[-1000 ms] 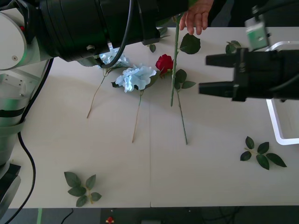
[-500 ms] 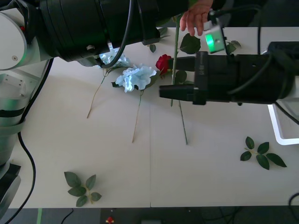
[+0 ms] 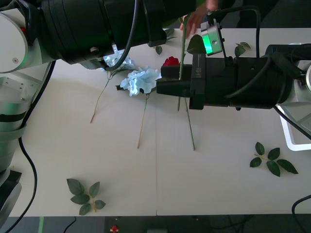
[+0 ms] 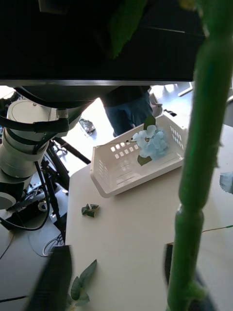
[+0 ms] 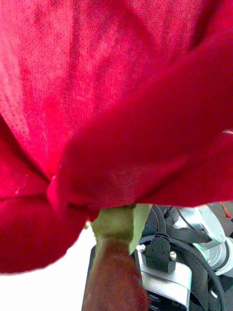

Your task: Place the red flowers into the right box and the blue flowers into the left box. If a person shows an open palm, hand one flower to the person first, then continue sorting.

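The right gripper [image 3: 163, 80] reaches across the table, its black fingers apart on either side of a hanging rose stem [image 3: 181, 73]. A person's hand [image 3: 194, 19] sits at twelve o'clock. The left gripper's state I cannot tell; a red bloom [image 5: 111, 107] presses against its camera.

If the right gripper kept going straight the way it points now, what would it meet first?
Probably the upright green stem that already stands between the right gripper's fingers, though depth is unclear.
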